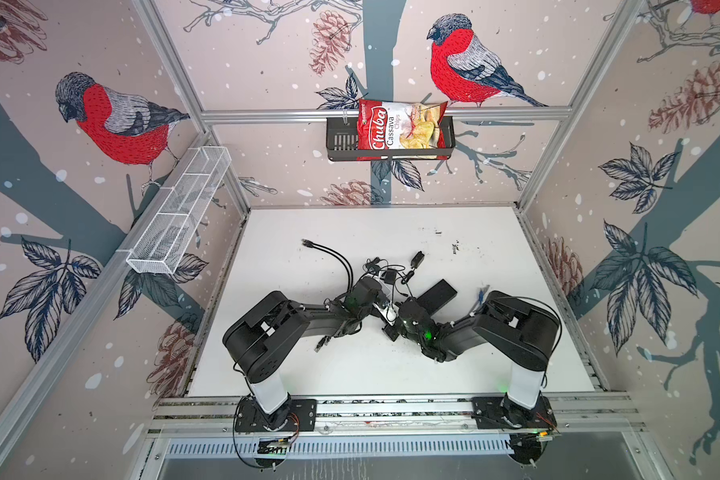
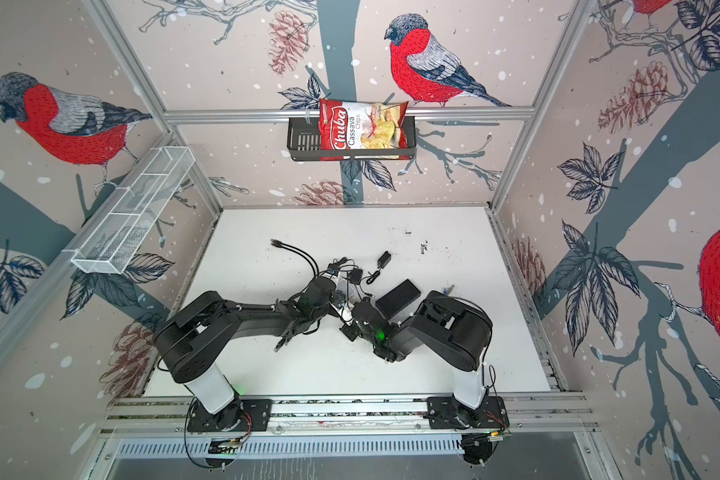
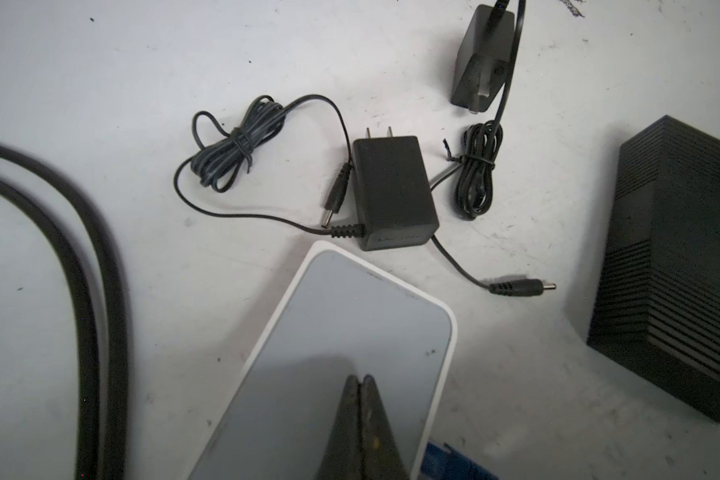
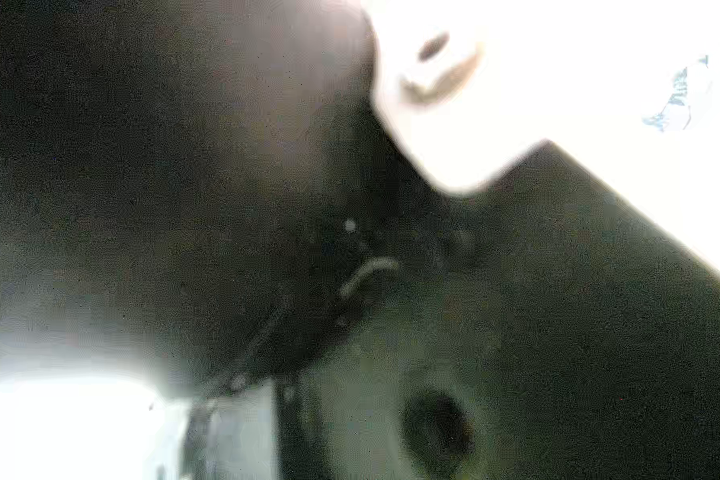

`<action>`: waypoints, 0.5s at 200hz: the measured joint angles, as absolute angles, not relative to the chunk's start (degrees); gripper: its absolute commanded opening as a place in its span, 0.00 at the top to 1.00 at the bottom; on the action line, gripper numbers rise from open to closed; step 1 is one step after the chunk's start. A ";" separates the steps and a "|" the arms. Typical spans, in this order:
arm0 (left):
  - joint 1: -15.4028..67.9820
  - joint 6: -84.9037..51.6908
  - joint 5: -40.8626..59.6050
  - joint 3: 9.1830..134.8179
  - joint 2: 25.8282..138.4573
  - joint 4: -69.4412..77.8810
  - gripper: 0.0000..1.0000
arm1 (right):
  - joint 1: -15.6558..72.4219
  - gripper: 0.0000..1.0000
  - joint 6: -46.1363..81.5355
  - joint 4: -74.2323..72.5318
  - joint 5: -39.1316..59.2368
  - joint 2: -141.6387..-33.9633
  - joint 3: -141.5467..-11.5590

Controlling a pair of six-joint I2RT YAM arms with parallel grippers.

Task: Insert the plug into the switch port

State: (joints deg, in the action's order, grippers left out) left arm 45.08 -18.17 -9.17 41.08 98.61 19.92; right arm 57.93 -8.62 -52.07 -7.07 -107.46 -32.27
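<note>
Two tools meet over the middle of the counter (image 1: 371, 374). The left tool (image 3: 360, 380) has its jaws pressed together on nothing. Its tips rest on the grey top face of the white switch (image 3: 341, 324) directly beneath them, apparently to pin it down. The right tool (image 1: 396, 323) stands just beside the left tool, at one end of the switch; whether its jaws are spread or pinching something cannot be told. A blue piece, probably the plug (image 3: 454, 463), shows at the switch's edge, close beside the left tool's tips.

Hazards from here:
- The switch seems held by downward pressure only, so an off-axis push from the plug would likely slide or pivot it under the tips.
- A plug presented tilted would jam at the port mouth.
- A sliding switch could sweep the adapter (image 3: 393, 193) and the loose barrel connector (image 3: 520, 286) lying ahead of the left tool.
- The two wrists are very close and could collide.

Only the left wrist view shows the closed tips and the blue piece. Both top views show how the arms stand, but the wrists cover most of the switch. The right wrist view is dark and blurred. No view shows the port.
</note>
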 measured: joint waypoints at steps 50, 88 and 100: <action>45.19 -18.20 -3.03 43.38 97.95 14.90 0.98 | 57.98 0.77 -9.45 -57.45 -6.81 -106.43 -28.73; 45.21 -18.59 0.56 44.47 98.30 11.09 0.96 | 57.98 0.74 -10.57 -56.95 -6.09 -105.32 -27.03; 45.08 -18.59 1.28 44.75 98.30 10.31 0.95 | 57.93 0.74 -10.59 -57.21 -6.11 -104.97 -26.57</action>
